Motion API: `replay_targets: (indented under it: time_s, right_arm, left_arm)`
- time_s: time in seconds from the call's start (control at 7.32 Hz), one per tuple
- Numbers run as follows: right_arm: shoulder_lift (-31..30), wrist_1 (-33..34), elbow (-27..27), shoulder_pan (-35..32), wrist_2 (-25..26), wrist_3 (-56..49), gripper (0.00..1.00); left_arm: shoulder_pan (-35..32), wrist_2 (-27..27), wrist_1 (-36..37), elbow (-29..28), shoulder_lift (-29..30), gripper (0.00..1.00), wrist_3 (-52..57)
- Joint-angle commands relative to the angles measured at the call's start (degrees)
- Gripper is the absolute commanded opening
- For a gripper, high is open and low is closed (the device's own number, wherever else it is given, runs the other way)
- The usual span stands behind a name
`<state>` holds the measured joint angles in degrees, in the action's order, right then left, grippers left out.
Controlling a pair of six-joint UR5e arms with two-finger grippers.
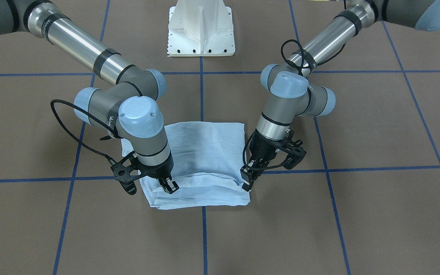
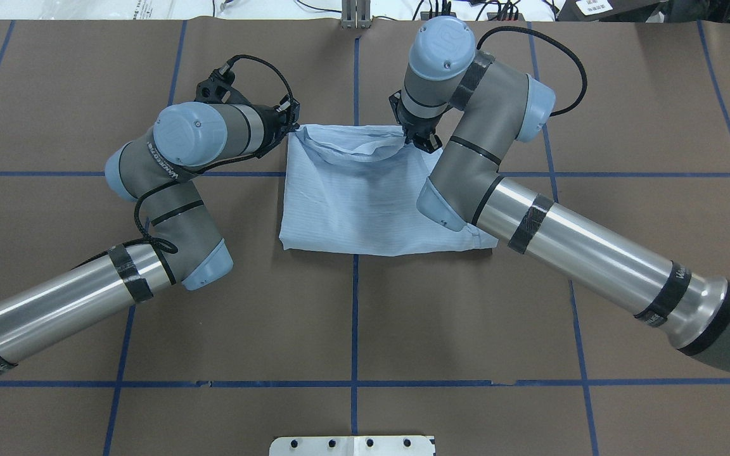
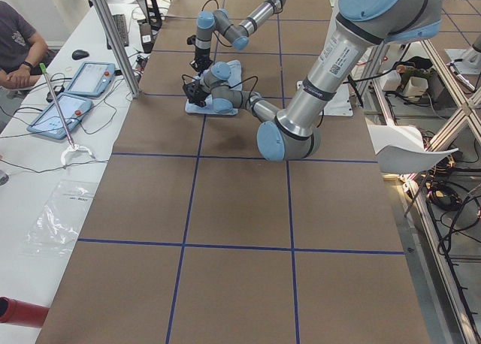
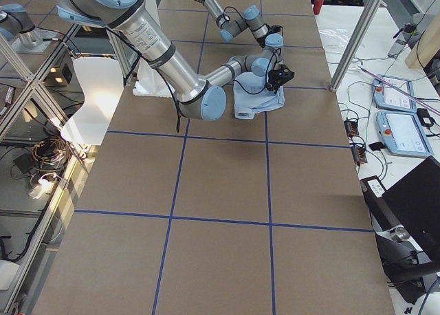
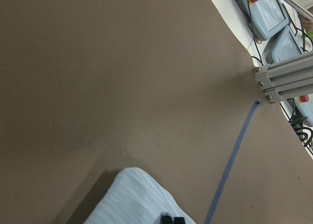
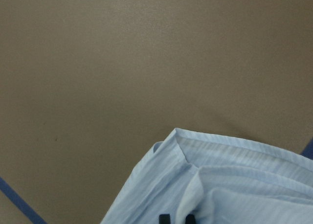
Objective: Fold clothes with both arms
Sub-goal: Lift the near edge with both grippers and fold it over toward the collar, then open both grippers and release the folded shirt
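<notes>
Standing on the operators' side and looking across, I first see two teach pendants [image 3: 75,81] lying just off the bench's edge, with a seated person [image 3: 11,36] beside them. Then comes the bench [image 1: 319,229] itself, covered in brown paper and ruled into squares by blue tape lines [image 1: 376,168].

The shirt [image 1: 204,152] lies near the middle of the bench, folded to a rough rectangle, across the tape line that runs toward the robot. Both hands are at its near edge.

At about 8 o'clock of the shirt the right hand [image 1: 169,185] points down, pinching a fold of the top layer. Its wrist camera shows two black fingertips [image 6: 164,218] with a ridge of striped cloth between them. At about 4 o'clock the left hand [image 1: 247,179] pinches the shirt's corner. Its fingertips [image 5: 167,219] sit close together on the pale cloth.

From overhead, the edge strung between the two hands is raised off the layers below and sags in a shallow curve. The rest of the shirt lies flat, with a few soft creases.

Beyond it, the right arm [image 1: 139,114] comes in from 10 o'clock, its wrist covering part of the cloth. The left arm [image 1: 300,95] comes in from 2 o'clock. Farthest off, at 12 o'clock, stands the white pedestal base [image 1: 201,34].
</notes>
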<state>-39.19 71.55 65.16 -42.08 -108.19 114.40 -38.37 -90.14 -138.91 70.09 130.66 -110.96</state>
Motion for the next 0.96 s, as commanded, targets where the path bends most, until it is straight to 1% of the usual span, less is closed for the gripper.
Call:
replay_targets:
  time_s: [0.0, 0.27, 0.41, 0.55, 0.68, 0.82]
  right_arm:
    - [-0.01, -0.71, -0.47, -1.24, -0.26, -3.47, 1.00]
    - [-1.06, -0.71, -0.04, -3.44, -1.13, -7.86, 1.00]
    - [-1.50, -0.79, 0.66, -3.89, -2.10, -10.06, 1.00]
    - [-2.72, -0.71, 1.54, -4.93, -3.33, -13.99, 1.00]
    - [-6.65, -0.79, 4.33, -6.60, -4.73, -21.60, 1.00]
    - [-10.25, -0.88, 5.84, -8.36, -5.53, -28.99, 1.00]
  left_arm:
    - [-0.56, 0.05, -0.31, -1.18, 0.04, 0.39, 2.92]
    - [-1.79, -0.04, -0.39, -1.19, -0.05, 0.40, 3.73]
    - [-2.23, -0.38, -1.18, -1.01, -0.23, 0.40, 6.08]
    - [-2.41, -2.82, -1.45, -0.31, -1.44, 0.40, 10.89]
    - [-2.67, -4.59, -1.27, 2.74, -4.33, 0.40, 16.68]
    - [-3.90, -5.82, -1.19, 5.73, -6.97, 0.42, 24.74]
